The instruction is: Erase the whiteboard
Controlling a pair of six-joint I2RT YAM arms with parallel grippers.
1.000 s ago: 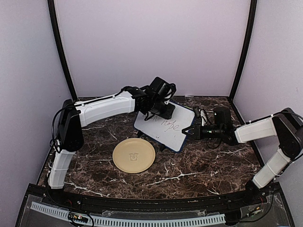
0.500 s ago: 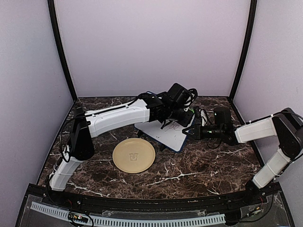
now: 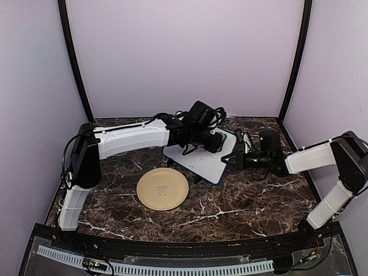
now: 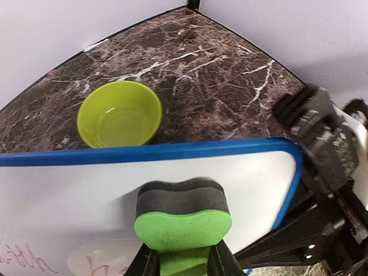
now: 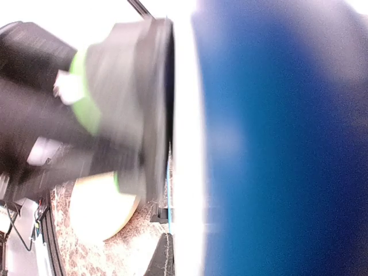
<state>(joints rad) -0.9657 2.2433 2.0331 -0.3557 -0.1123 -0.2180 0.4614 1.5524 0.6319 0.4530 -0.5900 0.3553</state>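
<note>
You're mid-wipe: your left pincer point(image 4: 183, 261) is clenched on the green eraser point(image 4: 183, 221), its pad against the whiteboard point(image 3: 210, 165), which stands propped on the table point(image 3: 247, 201) beside the tan plate point(image 3: 163, 188). Your right pincer point(image 3: 229, 159) looks clamped on the board's right edge. Next, sweep toward the unwiped writing point(image 4: 23, 261).

Tilted blue-framed whiteboard point(image 3: 204, 159), red writing seemingly partly erased.

A round tan plate point(image 3: 163, 188) lies flat on the dark brown bench point(image 3: 259, 201), a bit left of the middle in the top view. It has a small drawing in its middle. In the left wrist view, a lime green bowl point(image 4: 119, 114) stands upright at the upper left.
</note>
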